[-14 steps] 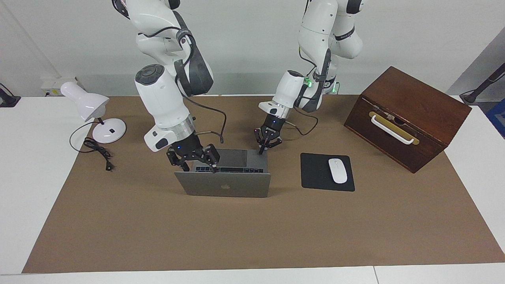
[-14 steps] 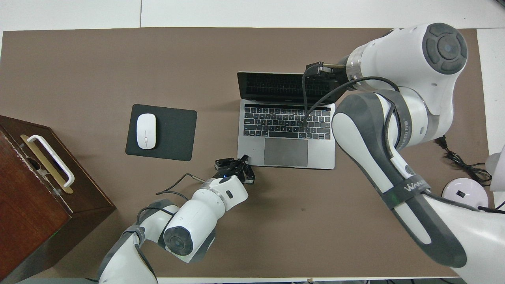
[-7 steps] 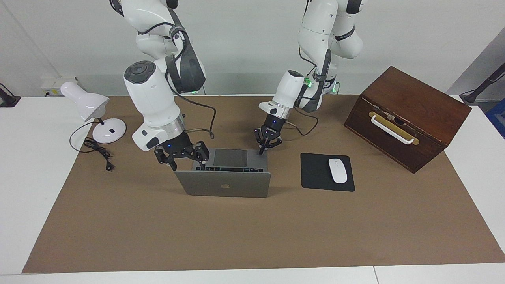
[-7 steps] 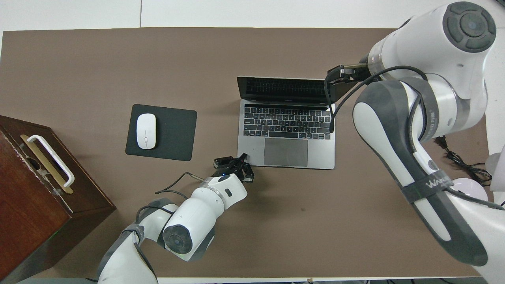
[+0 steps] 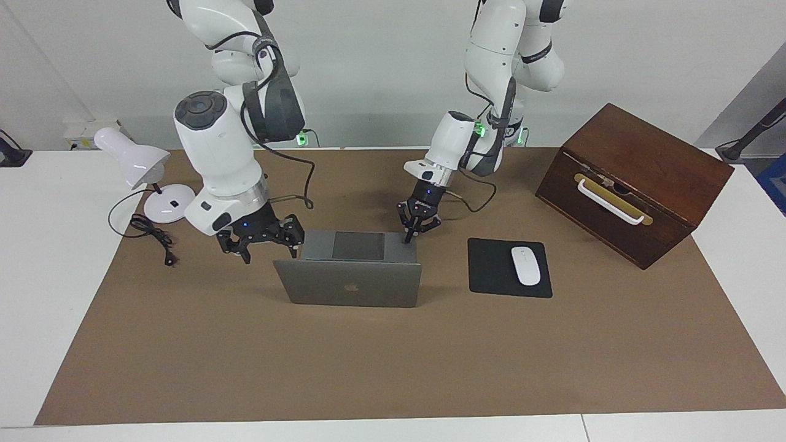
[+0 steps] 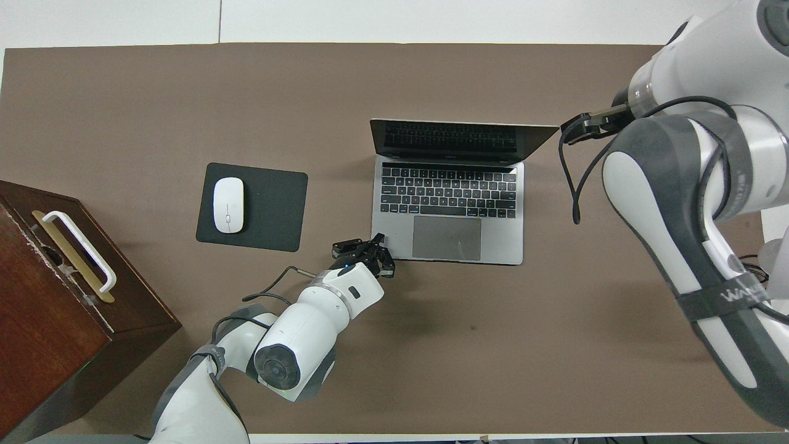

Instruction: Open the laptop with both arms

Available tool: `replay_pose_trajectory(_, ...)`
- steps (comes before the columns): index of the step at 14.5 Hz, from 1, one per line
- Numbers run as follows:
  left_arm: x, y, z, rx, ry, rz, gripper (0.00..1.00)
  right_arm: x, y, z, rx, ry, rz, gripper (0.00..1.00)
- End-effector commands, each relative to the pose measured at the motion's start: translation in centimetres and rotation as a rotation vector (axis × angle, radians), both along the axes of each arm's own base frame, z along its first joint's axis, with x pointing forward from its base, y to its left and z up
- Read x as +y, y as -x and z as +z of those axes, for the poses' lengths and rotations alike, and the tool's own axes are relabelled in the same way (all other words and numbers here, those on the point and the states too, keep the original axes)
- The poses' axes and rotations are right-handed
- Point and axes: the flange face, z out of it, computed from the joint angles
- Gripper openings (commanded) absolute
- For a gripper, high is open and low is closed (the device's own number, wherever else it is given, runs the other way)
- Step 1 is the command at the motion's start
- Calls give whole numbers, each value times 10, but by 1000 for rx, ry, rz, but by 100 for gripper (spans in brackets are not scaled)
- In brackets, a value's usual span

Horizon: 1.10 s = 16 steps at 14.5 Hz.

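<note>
Brown mat [image 5: 393, 362] under open laptop [image 5: 356, 283]: lid upright, logo facing away from robots, hinge line running arm to arm. Keyboard hidden by lid in facing view. Left gripper [image 5: 419, 224] on deck corner, nearly closed. Right gripper [image 5: 261, 236] beside laptop, spread, empty.

The right pincer [image 5: 261, 239] has come off the laptop [image 5: 350, 283] and now hangs over the brown mat beside it, toward the right arm's end of the counter. The laptop's lid now stands a little more upright.
</note>
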Motion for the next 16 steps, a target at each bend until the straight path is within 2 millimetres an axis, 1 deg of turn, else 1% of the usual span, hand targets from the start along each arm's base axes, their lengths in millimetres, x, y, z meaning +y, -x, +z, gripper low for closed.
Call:
replay_pose_trajectory(1,5,-12,-10,19,3,43,0,-33,6,13,10,20,33,100)
replay_pose_trajectory(3,4,-12,-4,29,31,71,0,-43,9,13,13,21,19,100)
replay_pose_trajectory(4,4,-12,-1,30,35,74,0,-44,12,12,22,22,16,100)
replay_pose_trajectory(6,3,-13,14,85,44,107,0,-47,27,29,14,22,4,100)
replay_pose_trajectory(7,2,-13,26,97,43,107,0,-53,37,38,10,20,-12,100)
replay_pose_trajectory(8,2,-14,39,110,43,108,0,-60,49,42,10,20,-24,100)
replay_pose_trajectory(9,1,-13,50,132,40,111,0,-64,62,44,15,18,-34,100)
replay_pose_trajectory(10,0,-14,62,157,51,133,0,-68,73,42,18,13,-45,100)
replay_pose_trajectory(12,1,-17,86,190,66,159,0,-75,84,40,5,-22,-95,100)
replay_pose_trajectory(13,8,-22,97,210,61,176,0,-85,89,38,6,-30,-119,100)
replay_pose_trajectory(14,8,-23,111,239,48,177,0,-95,92,37,9,-29,-127,100)
replay_pose_trajectory(15,10,-28,125,277,27,182,0,-100,97,37,15,-30,-138,100)
replay_pose_trajectory(16,14,-36,140,316,7,192,0,-100,102,40,8,-31,-146,100)
